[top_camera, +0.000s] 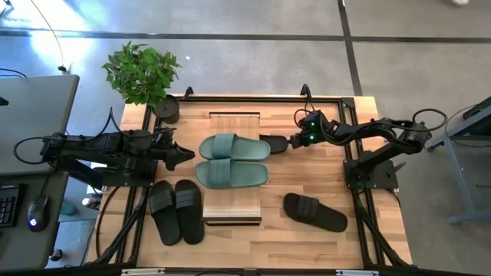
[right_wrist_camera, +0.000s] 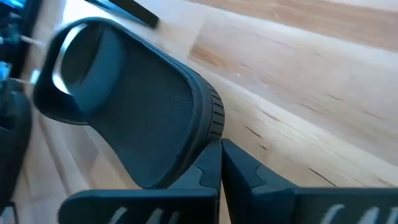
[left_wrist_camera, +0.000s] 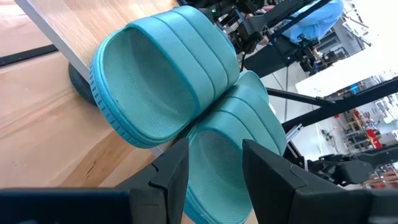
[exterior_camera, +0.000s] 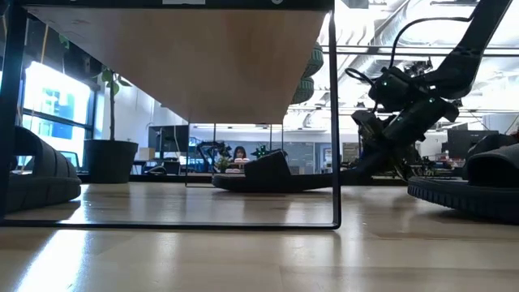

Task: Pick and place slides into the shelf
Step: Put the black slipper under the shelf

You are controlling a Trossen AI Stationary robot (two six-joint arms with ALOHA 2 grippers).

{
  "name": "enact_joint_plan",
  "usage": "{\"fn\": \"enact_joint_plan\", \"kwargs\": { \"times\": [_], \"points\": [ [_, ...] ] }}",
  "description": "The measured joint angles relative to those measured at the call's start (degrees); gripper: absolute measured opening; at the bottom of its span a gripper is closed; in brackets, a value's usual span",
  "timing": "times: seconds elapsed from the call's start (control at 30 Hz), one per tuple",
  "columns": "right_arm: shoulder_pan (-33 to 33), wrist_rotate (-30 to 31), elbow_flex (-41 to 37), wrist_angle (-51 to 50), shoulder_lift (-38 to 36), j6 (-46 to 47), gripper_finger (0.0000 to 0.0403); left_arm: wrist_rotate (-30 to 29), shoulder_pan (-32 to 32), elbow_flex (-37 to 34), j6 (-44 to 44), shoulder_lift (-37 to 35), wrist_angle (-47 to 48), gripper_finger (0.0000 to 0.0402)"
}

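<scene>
Fingers (right_wrist_camera: pixel 219 163) of the right arm, shut, push against a black slide (right_wrist_camera: pixel 134 112); left fingers (left_wrist_camera: pixel 214 171) spread, arm level.

A potted plant (top_camera: pixel 143 75) with broad green leaves stands in a dark round pot (top_camera: pixel 166 109) at the table's far left corner, on the light wood tabletop (top_camera: pixel 307 238). Left of the table stands a grey desk (top_camera: pixel 34 115) — a computer mouse (top_camera: pixel 34 212) and the edge of a keyboard (top_camera: pixel 6 207) lie there. Beyond the table — an office room, with a seated person (exterior_camera: pixel 240 154) in the distance.
</scene>
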State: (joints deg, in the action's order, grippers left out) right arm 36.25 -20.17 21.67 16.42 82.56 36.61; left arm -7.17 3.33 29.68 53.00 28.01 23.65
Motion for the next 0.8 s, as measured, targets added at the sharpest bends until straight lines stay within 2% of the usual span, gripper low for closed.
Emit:
{"fn": "enact_joint_plan", "kwargs": {
  "times": [0.3,0.53,0.8],
  "points": [
    [-1.51,-1.89,2.2,-0.72,0.0,-0.42,0.0,0.01,0.02,-0.01,0.87,0.0,-0.05,0.0134],
    [-3.2,0.29,7.44,-4.71,0.0,-2.02,0.0,0.01,0.02,-0.01,0.89,0.0,-0.03,0.0134],
    [-3.17,-0.24,8.11,-6.8,-0.02,-2.35,0.0,0.01,0.0,-0.01,0.89,0.0,0.01,0.0134]
  ]
}}
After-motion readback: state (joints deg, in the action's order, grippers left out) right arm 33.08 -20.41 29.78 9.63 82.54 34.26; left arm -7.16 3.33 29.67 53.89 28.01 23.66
